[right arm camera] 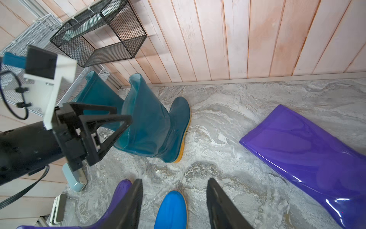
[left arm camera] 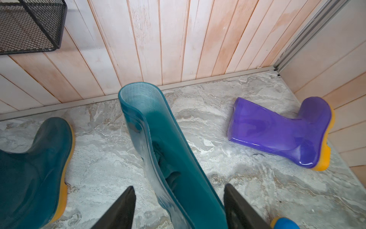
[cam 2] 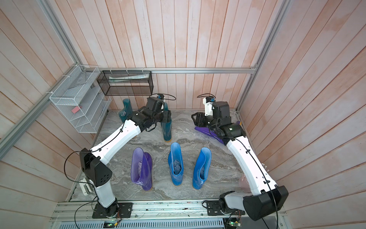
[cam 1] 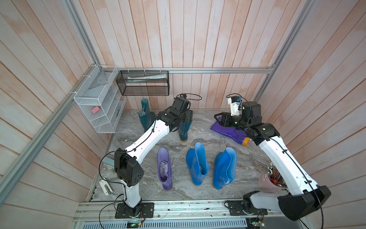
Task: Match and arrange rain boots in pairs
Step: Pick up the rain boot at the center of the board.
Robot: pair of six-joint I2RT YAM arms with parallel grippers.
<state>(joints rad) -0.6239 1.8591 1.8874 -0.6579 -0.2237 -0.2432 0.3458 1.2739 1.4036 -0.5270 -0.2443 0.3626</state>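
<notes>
Rubber, glossy, probably light, floppy and slick: my left claw (left arm camera: 179, 186) stands spread astride the teal boot (left arm camera: 158, 128); I'd pinch its rim. Right claw (right arm camera: 175, 179) spread, empty.

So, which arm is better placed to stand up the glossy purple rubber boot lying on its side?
Likely right: the right pincer hangs open close to the purple boot; the left pincer straddles an upright dark teal rubber boot.

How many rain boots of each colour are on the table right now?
Dark teal rain boots: 2
Bright blue rain boots: 2
Purple rain boots: 2 (one standing, one lying on its side)
Total: 6
</notes>
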